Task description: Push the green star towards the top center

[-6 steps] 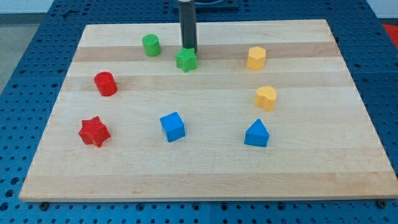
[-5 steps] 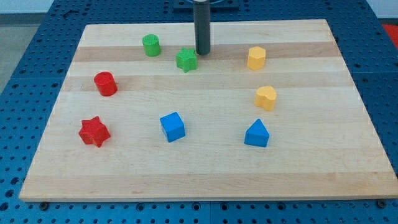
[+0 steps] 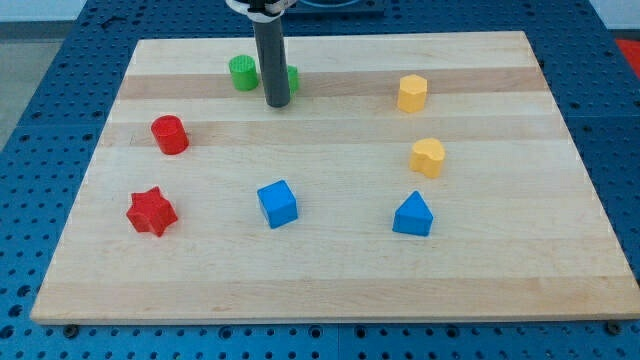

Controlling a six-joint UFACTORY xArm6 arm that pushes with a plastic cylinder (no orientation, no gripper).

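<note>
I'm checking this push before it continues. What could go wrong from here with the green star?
1. The green star is mostly hidden behind the rod; only a sliver shows at its right edge. My tip sits toward the view's bottom of it, so contact can't be confirmed.
2. The green cylinder stands close on the view's left. A slightly off-line push could knock it or jam the star against it.
3. An off-centre push might spin the star sideways rather than toward the top centre.

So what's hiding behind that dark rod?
A sliver of the green star shows at the rod's right edge; the rest is covered. My tip sits just below it.
</note>
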